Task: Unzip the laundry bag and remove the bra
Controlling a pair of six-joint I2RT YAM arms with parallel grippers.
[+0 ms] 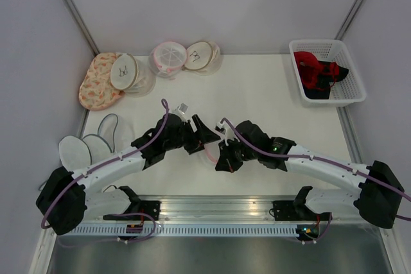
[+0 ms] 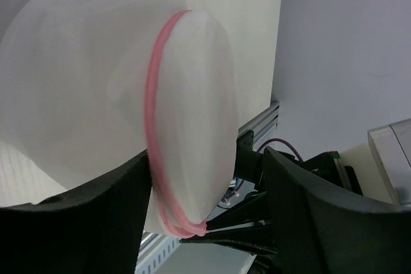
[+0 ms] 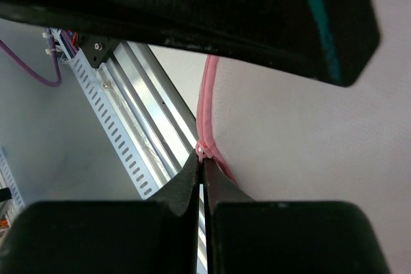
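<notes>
Slippage threatens: the right claw (image 3: 202, 169) is pinched shut on the zipper pull (image 3: 203, 153) of the laundry bag (image 2: 96, 81), which sits loosely between the wide jaws of the left claw (image 2: 207, 156). A tug might drag it along unopened.

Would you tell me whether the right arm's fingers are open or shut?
Shut: right fingers pinch the zipper pull on the pink-seamed laundry bag.

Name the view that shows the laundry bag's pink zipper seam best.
Left wrist: the pink zipper seam runs a long curve around the laundry bag. Right wrist shows only a short stretch at the shut right pincer. Top external mostly hides it between the arms.
</notes>
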